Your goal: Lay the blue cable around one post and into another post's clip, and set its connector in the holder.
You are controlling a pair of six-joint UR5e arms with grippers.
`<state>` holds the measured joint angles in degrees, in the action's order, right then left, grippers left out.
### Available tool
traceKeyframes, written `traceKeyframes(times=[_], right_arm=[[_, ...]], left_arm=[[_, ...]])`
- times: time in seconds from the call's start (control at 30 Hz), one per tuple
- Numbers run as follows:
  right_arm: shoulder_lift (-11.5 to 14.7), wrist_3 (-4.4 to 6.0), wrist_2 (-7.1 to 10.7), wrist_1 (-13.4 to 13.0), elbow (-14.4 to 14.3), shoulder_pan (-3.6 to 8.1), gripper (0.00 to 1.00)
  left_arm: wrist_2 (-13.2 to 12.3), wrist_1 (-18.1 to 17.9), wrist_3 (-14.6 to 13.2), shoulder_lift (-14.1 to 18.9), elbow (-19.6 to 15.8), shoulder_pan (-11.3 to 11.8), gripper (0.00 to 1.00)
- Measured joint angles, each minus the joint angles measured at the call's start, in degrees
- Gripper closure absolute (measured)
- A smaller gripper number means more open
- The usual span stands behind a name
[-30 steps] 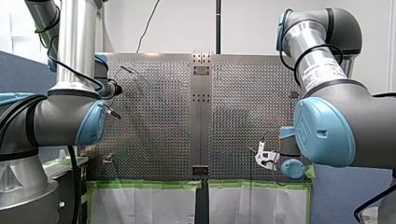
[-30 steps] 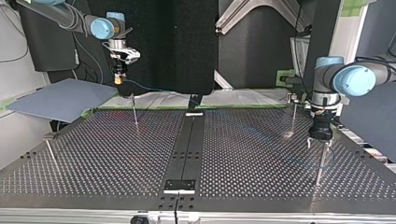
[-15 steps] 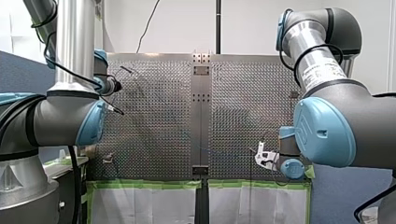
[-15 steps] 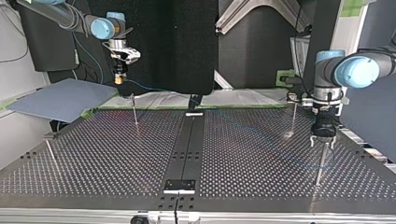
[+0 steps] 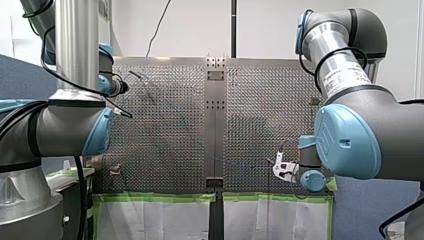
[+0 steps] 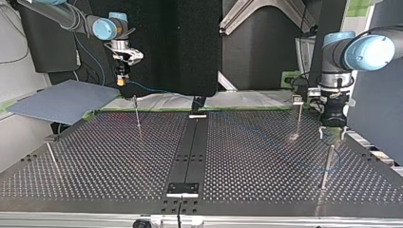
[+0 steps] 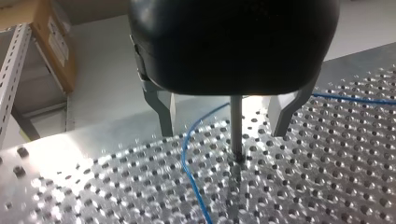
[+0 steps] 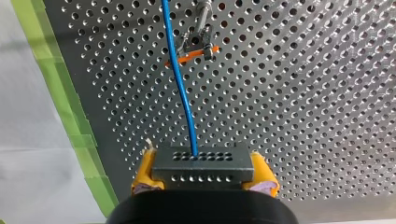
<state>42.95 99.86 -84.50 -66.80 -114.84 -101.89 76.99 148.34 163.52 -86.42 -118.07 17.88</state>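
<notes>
No legible writing anywhere, only a line of dark print along my right arm's silver tube, too small to read, and pale labels on the cardboard box, too blurred to make out.

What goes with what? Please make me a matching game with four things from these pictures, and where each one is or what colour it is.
Things:
1. connector
2. post
3. blue cable
4. tape

Places or colours:
A. green
B. stands between the open fingers of the left end effector, touching neither
C. gripped by the right end effector
D. runs from the connector past a clip with an orange piece

Pairs: 1-C, 2-B, 3-D, 4-A.
</notes>
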Motion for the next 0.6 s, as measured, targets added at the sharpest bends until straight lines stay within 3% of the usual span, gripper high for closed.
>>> traceKeyframes(times=[0.17, 0.4, 0.6], right_arm=[[0.0, 0.00, -0.02, 0.0, 0.0, -0.07, 1.00], [0.0, 0.00, 0.03, 0.0, 0.1, -0.16, 1.00], [0.0, 0.07, 0.46, -0.1, 0.1, -0.19, 1.00]], left_arm=[[0.1, 2.8, -2.8, 2.8, 0.4, 1.1, 0.00], [0.3, 7.0, -7.0, 7.1, 3.5, 2.9, 0.00], [2.4, 10.5, -10.4, 10.5, 6.9, 3.4, 0.00]])
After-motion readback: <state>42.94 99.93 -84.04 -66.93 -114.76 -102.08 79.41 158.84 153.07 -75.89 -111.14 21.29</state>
